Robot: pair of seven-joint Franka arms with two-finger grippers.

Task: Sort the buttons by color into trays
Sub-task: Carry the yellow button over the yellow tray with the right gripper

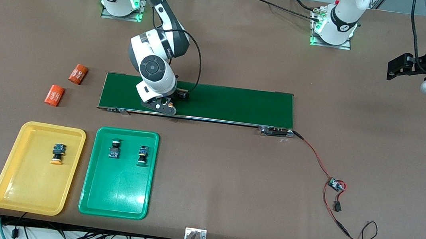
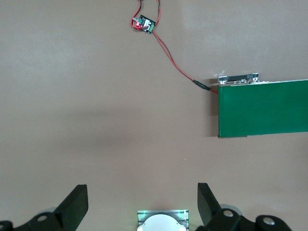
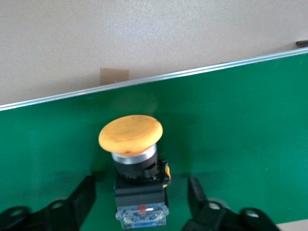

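A yellow-capped button point(image 3: 140, 185) lies on its side on the dark green belt point(image 3: 240, 120). My right gripper point(image 3: 141, 197) is down over it, open, one finger on each side of the black body with a gap on both sides. In the front view that gripper point(image 1: 164, 108) sits low on the belt point(image 1: 238, 106) and hides the button. The yellow tray point(image 1: 6, 176) holds one yellow-capped button point(image 1: 58, 153). The green tray point(image 1: 115, 200) holds two green-capped buttons point(image 1: 114, 148) point(image 1: 143, 155). My left gripper point(image 2: 142, 202) waits open over bare table at the left arm's end point(image 1: 399, 68).
Two orange cylinders point(image 1: 78, 74) point(image 1: 54, 95) lie on the table beside the belt's end, toward the right arm's end. A small circuit board point(image 1: 336, 185) with red and black wires trails from the belt's other end toward the front camera.
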